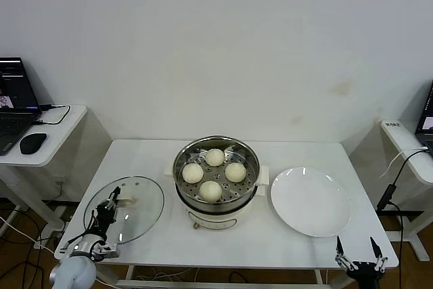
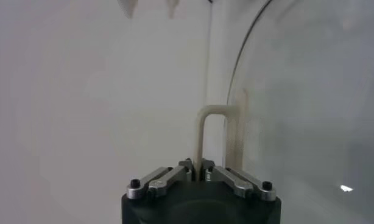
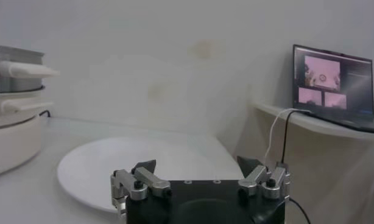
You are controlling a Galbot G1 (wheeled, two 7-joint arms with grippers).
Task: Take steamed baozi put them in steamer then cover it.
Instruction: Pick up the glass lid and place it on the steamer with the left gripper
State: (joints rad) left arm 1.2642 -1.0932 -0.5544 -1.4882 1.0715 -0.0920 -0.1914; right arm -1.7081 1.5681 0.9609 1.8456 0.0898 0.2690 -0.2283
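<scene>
Several cream-white baozi (image 1: 214, 171) lie in the shiny steamer (image 1: 249, 179) on its cream pot base at the table's middle. The clear glass cover (image 1: 141, 202) is held just above the table to the steamer's left. My left gripper (image 1: 111, 202) is over the cover and shut on its cream-white handle (image 2: 203, 131); the jaws pinch the handle's upright part in the left wrist view. My right gripper (image 1: 360, 252) is open and empty at the table's front right corner. The right wrist view shows the steamer's side (image 3: 15, 68).
A flat white plate (image 1: 310, 200) lies right of the steamer, also seen in the right wrist view (image 3: 114, 173). Side desks stand at both sides, with a laptop (image 1: 13, 96) and mouse (image 1: 32, 143) on the left one and a screen (image 3: 333, 81) on the right.
</scene>
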